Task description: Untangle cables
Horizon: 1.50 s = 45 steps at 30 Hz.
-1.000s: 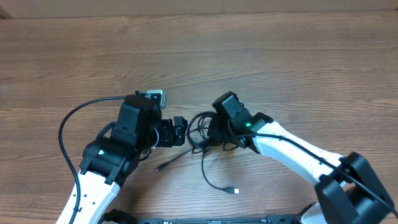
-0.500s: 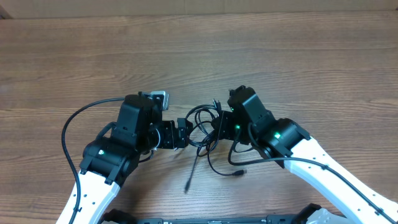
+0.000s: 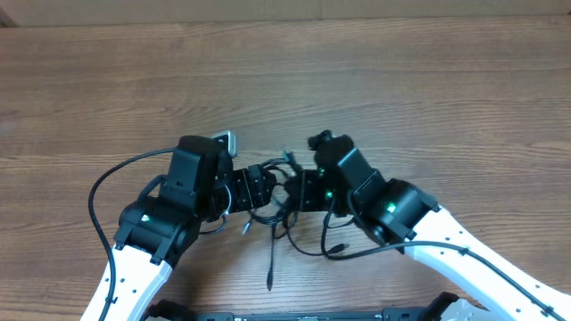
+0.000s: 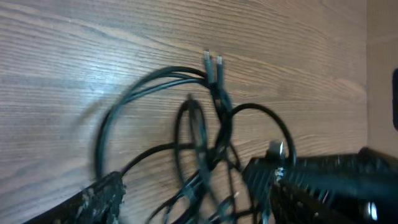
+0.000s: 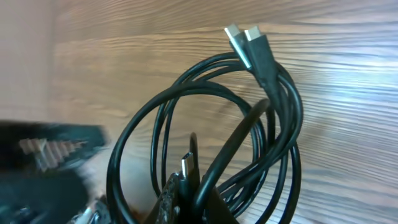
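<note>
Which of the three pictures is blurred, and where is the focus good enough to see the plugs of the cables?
Left wrist view: smeared, the cables have soft edges and their plugs are hard to read. Right wrist view: the loops and the two plugs at the top are sharp, but the left edge is blurred. Overhead view: evenly lit table, no glare, sharp, yet the plugs are too small.

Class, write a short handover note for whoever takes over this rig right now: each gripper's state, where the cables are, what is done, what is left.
Left gripper: open, with strands between its jaws.
Right gripper: shut on the cables.
Cables: one tangled bunch between the grippers, mid table; two plugs side by side; a loose end trails toward the robot.
Done: the bunch is gripped on one side.
Left: no strand is separated yet. Probably close the left gripper and pull apart.
</note>
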{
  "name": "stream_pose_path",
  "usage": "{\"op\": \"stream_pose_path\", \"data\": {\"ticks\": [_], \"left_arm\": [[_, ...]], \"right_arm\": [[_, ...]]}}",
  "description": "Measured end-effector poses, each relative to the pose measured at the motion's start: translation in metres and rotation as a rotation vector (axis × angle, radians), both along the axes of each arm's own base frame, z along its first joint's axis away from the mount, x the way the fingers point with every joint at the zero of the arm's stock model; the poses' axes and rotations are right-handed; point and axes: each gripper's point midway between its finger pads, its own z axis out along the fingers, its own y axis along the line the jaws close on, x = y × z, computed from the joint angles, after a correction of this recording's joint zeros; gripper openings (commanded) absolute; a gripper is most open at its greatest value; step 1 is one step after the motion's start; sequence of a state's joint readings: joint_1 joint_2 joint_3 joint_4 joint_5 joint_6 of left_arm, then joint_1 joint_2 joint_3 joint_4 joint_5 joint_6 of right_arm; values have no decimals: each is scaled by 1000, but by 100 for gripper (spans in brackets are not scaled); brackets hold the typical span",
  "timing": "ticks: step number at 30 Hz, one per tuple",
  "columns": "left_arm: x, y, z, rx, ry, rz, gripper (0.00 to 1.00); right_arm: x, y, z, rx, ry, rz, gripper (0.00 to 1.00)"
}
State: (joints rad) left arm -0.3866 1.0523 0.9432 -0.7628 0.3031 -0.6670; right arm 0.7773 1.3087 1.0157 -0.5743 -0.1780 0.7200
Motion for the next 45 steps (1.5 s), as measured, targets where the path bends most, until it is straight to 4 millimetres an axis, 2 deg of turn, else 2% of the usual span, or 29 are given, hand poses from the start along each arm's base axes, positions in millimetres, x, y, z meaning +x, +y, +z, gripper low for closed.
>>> {"op": "stream_pose_path", "data": {"ticks": [2, 3, 4, 6, 7, 8, 17, 22, 25, 30, 36, 41, 44, 45], "left_arm": [[0, 0, 0, -11, 14, 17, 73], [-1, 0, -1, -16, 26, 27, 70], [-2, 1, -2, -19, 39, 37, 56], [-4, 1, -3, -25, 58, 51, 19], [-5, 2, -4, -24, 62, 54, 8], [-5, 2, -4, -26, 63, 55, 4], [-4, 1, -9, -25, 89, 69, 4], [-6, 2, -21, -2, 141, 70, 4], [-8, 3, -25, 7, 162, 71, 4], [-6, 2, -24, 0, 159, 76, 4], [-6, 1, -23, -8, 160, 75, 4], [-7, 0, -23, -13, 161, 71, 4], [-7, -1, -23, -16, 163, 68, 4], [-7, -1, -23, -15, 163, 69, 4]], "right_arm": [[-1, 6, 4, 15, -17, 15, 4], [0, 8, 6, 23, -24, 17, 4], [1, 9, 7, 29, -32, 17, 4], [3, 11, 10, 40, -46, 19, 4], [4, 11, 11, 44, -51, 19, 4], [4, 12, 12, 47, -55, 19, 4], [5, 11, 12, 45, -56, 16, 4], [6, -5, -2, -44, -40, -31, 4], [8, -21, -11, -116, -37, -64, 4], [14, -51, -12, -201, -61, -114, 4], [17, -110, 6, -374, -119, -252, 4], [16, -143, 19, -479, -189, -338, 4], [16, -165, 28, -545, -232, -405, 18], [15, -172, 30, -563, -240, -429, 19]]}}
